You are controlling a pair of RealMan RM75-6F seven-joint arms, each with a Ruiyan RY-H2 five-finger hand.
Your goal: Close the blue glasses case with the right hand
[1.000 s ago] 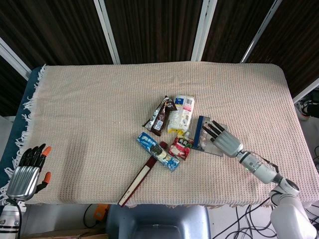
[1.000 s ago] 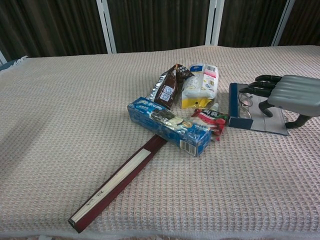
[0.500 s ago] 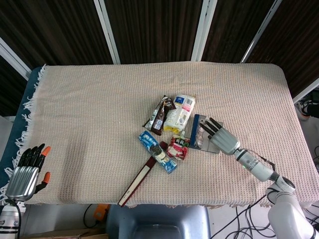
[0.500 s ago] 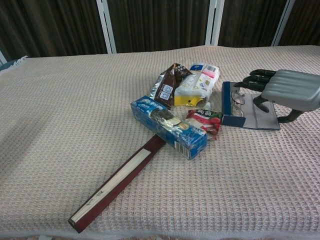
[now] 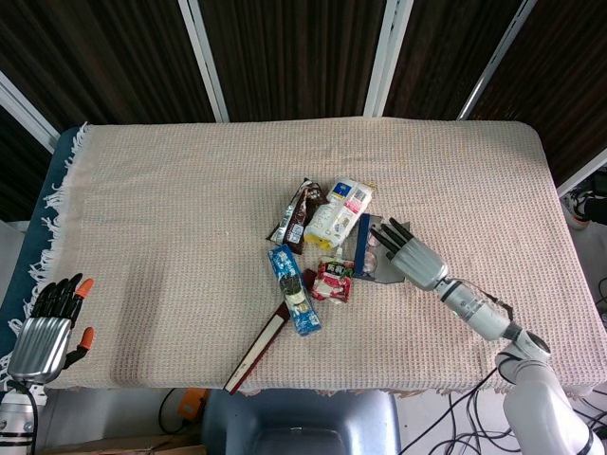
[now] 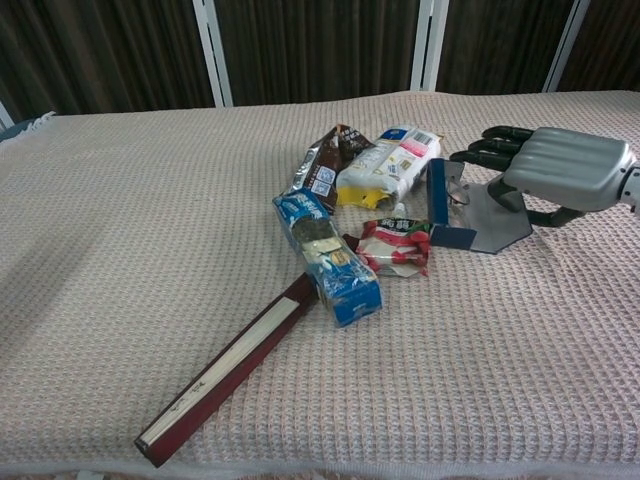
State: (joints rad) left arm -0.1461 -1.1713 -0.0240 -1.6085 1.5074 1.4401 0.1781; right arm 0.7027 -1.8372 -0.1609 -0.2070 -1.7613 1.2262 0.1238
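Case (image 6: 455,215), blue, centre-right of chest view: open, lid folded out to the right, glasses (image 6: 458,190) inside, snack packets (image 6: 385,180) crowding its left. Right hand (image 6: 560,170) over grey lid, fingers (image 6: 480,152) extended toward base, holding nothing. Left hand (image 5: 47,332) lower left, idle, fingers apart. Step: closing not yet done. Next, likely: hook lid, fold onto base.

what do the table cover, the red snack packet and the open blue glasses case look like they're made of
Beige table cover: woven fabric, apparently; waffle texture, matte, fringed at its edge.
Small red snack packet: thin plastic film, probably; crinkled and glossy.
Open blue glasses case: stiff shell with smooth grey lining, possibly leatherette over board; the pictures leave it open.
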